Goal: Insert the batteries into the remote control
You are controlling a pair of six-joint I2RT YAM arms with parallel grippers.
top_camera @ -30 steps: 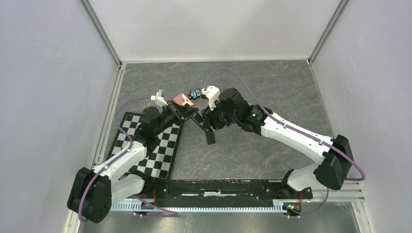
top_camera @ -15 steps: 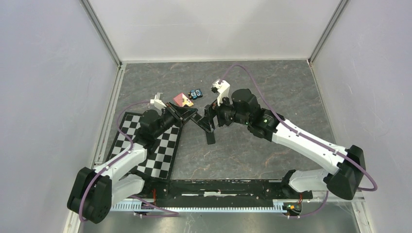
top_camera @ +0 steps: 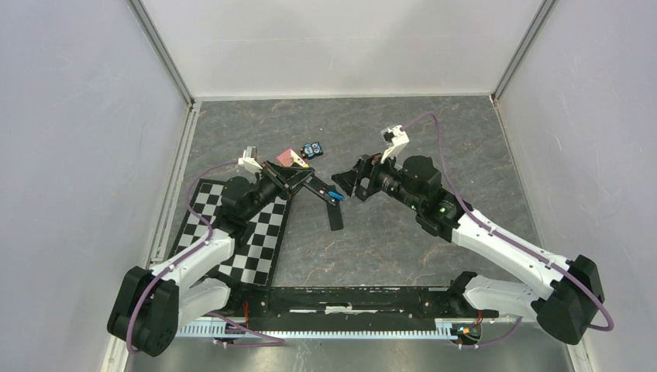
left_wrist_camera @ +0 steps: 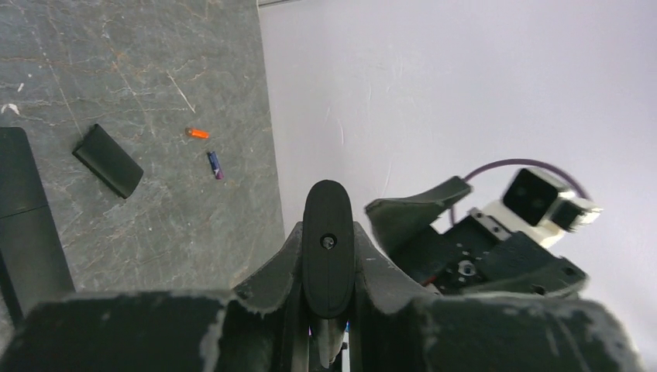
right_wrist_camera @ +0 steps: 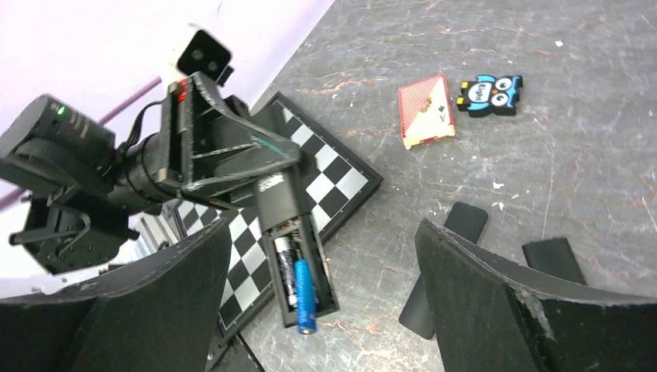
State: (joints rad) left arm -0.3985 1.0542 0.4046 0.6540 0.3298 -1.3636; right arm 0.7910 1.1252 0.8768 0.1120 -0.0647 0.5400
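Lying along remote axis | blue battery | tip overhanging bay

The table is showing a matt, veined, stone-like finish. The remote control is looking like matt black plastic, the blue battery is gleaming smooth, and the right claw is showing scuffed black plastic.

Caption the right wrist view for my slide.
Left pincer holds the open remote, a blue battery jutting past its end.
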